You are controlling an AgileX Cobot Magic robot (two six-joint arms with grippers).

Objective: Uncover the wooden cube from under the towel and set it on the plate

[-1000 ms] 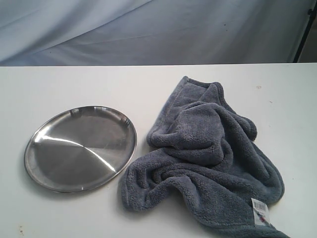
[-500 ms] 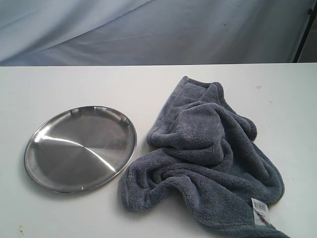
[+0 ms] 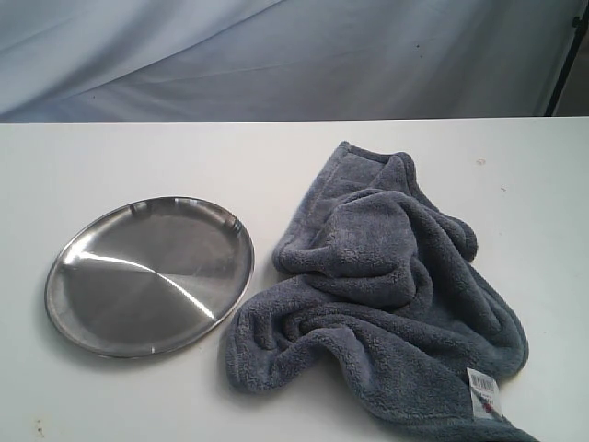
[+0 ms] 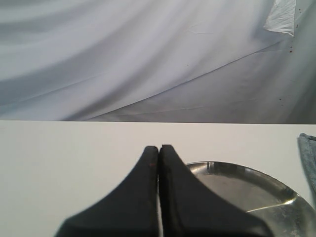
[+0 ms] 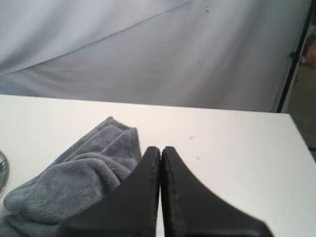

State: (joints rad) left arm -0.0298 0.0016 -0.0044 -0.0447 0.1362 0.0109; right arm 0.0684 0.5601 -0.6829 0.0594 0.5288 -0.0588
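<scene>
I am pinching my left claw tight closed on nothing, my right claw doing the same, the towel lying bunched up at the right of the frame, the plate sitting just beside it at the lower left, the wooden cube not showing

plate: one
towel: one
barcode tag: one
table: one
grippers: two, the left gripper and the right gripper
</scene>
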